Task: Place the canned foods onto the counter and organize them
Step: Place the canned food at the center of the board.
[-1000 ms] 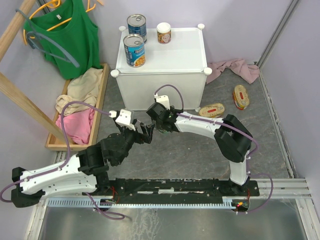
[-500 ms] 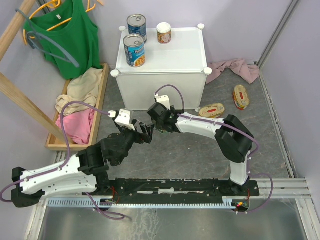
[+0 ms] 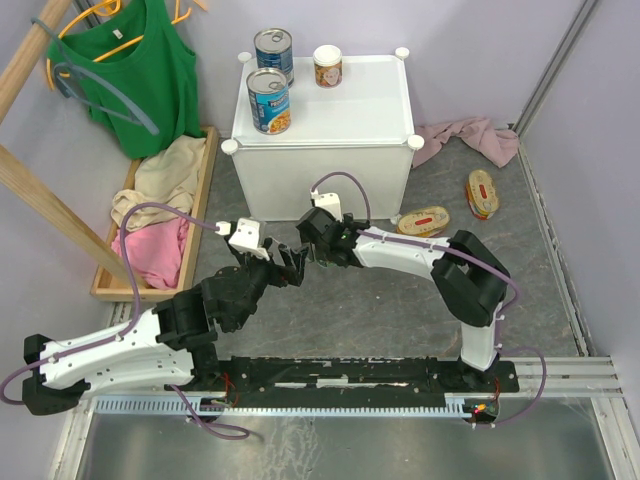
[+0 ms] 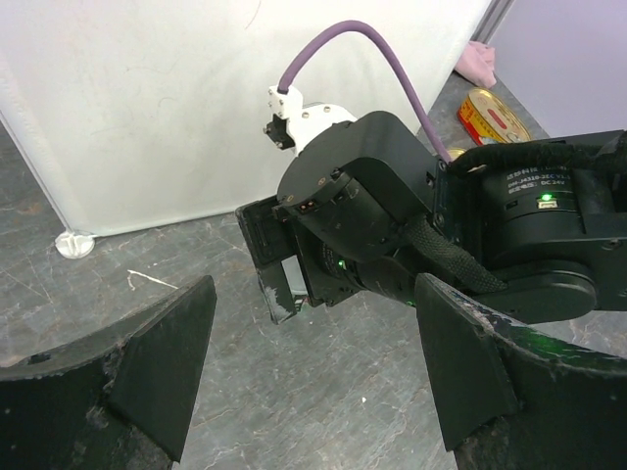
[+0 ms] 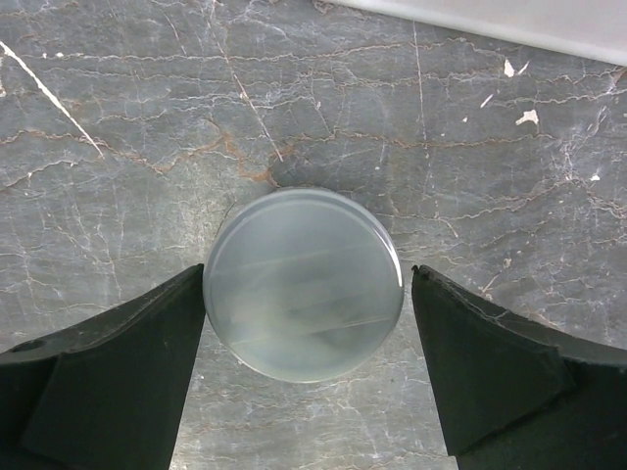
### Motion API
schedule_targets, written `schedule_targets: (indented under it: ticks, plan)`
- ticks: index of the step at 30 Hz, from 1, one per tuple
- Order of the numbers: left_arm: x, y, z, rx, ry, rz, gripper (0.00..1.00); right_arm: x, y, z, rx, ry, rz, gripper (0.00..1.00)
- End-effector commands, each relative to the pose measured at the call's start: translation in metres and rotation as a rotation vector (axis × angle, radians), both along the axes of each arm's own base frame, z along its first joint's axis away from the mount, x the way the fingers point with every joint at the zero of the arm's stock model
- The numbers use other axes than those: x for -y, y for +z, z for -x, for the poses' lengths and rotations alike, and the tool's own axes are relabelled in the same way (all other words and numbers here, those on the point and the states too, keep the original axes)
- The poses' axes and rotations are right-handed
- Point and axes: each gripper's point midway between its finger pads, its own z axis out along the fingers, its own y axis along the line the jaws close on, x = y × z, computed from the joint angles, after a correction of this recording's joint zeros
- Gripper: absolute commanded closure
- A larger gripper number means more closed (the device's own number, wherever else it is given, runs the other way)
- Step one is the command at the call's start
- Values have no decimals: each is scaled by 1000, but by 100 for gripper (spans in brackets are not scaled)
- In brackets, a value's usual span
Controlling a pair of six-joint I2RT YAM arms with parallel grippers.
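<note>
1. Pale lilac walls (image 3: 460, 40) stand on three sides.
2. Dark grey marbled stone-look floor (image 3: 340, 310).
3. Long wooden tray (image 3: 200, 210) of clothes at left, green tank top (image 3: 145, 75) hanging above.
4. Crumpled pink cloth (image 3: 470, 135) lies far right.

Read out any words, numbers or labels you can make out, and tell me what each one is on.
Nothing can be read with certainty.
Front blue-label can: print too small.
Rear blue-label can: print too small.
Small white-topped can: label too small.
Oval tin: red label, lettering blurred.
Right arm's wrist housing: white print, too small to read.
White can lid: no print.
</note>
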Motion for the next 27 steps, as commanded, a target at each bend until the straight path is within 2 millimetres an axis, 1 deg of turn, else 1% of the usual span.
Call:
schedule_targets:
  ticks: [1,7,9,13,16,22,27]
  plan:
    - [-3,10,-1,3,34,74,11,-5,36,-4,66,10,-72,8]
    - [-4,8,-2,-2,46,67,11,0,49,1,81,17,-96,7]
    - [-4,8,-2,-3,49,65,10,4,50,5,85,17,-104,7]
    - [-4,5,-3,-15,58,63,9,12,60,11,98,10,-130,7]
    - [0,3,-3,-27,55,60,8,21,63,16,105,-3,-138,6]
    - [12,-10,-5,-65,47,28,5,43,73,25,133,-48,-158,5]
    - [26,-24,-9,-100,53,-13,1,71,83,30,159,-101,-164,5]
